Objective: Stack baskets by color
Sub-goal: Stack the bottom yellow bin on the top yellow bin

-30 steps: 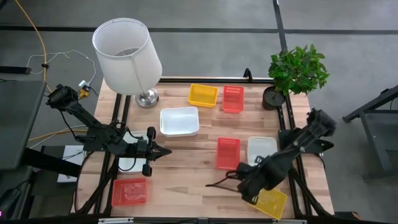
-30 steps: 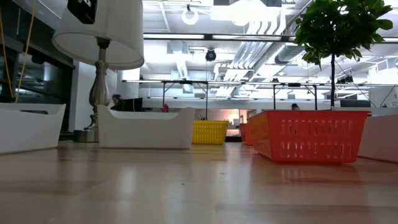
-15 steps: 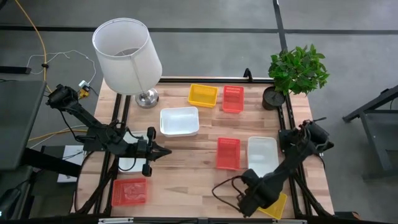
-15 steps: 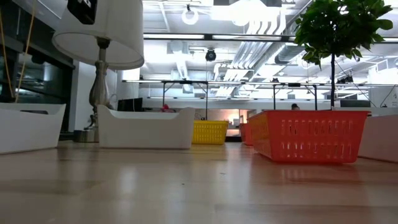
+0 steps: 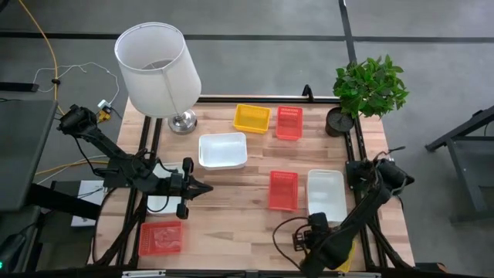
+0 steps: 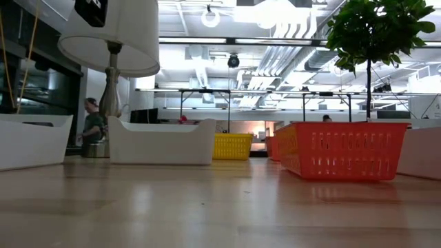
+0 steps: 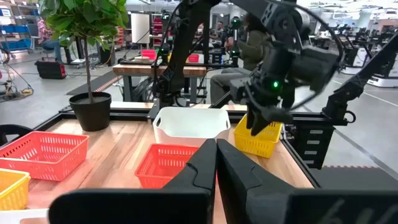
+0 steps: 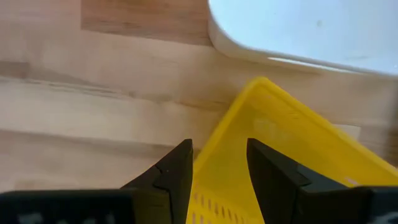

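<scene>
Beyond wooden table [image 6: 207, 207], bright open workshop.

— Both arms look black all over, don't they?
— Yes, matte dark links. The right arm [image 7: 292, 50] has looping black cables and a small green light above its gripper.
— The left gripper [image 7: 216, 163]?
— Smooth, tapered black fingers.

Light wooden table [image 5: 231, 224], carrying at the far edge a lamp base [image 5: 183, 121], a yellow basket [image 5: 252, 118], a red basket [image 5: 289, 122] and a black plant pot [image 5: 338, 122]. Toward the centre: a white basket [image 5: 223, 150], a second red basket [image 5: 283, 190] and, just to its right, another white basket [image 5: 326, 193]. At the near-left corner, a third red basket [image 5: 161, 238].
</scene>
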Robot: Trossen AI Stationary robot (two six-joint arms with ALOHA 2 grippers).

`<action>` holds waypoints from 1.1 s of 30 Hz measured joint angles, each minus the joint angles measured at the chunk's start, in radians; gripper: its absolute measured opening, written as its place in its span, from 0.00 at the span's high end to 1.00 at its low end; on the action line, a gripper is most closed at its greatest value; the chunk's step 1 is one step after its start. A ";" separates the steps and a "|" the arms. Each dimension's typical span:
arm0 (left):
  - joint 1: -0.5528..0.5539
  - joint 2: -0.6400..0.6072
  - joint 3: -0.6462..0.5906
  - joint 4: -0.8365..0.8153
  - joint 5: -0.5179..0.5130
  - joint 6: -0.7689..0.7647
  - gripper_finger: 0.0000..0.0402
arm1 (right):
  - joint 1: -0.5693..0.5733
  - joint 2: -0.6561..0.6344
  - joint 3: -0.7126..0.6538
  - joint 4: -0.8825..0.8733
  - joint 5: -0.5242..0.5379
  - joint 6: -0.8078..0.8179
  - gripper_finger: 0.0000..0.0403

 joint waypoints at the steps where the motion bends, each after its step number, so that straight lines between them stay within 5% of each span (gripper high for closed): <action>1: 0.000 0.000 0.000 0.000 0.000 0.000 1.00 | -0.005 0.012 0.000 0.006 -0.002 0.000 0.65; 21: -0.001 0.000 0.000 -0.004 0.000 -0.001 1.00 | -0.012 0.075 0.000 -0.031 -0.022 -0.026 0.66; 33: -0.001 0.000 0.000 -0.004 0.000 -0.001 1.00 | -0.018 0.075 0.000 -0.041 -0.022 -0.037 0.87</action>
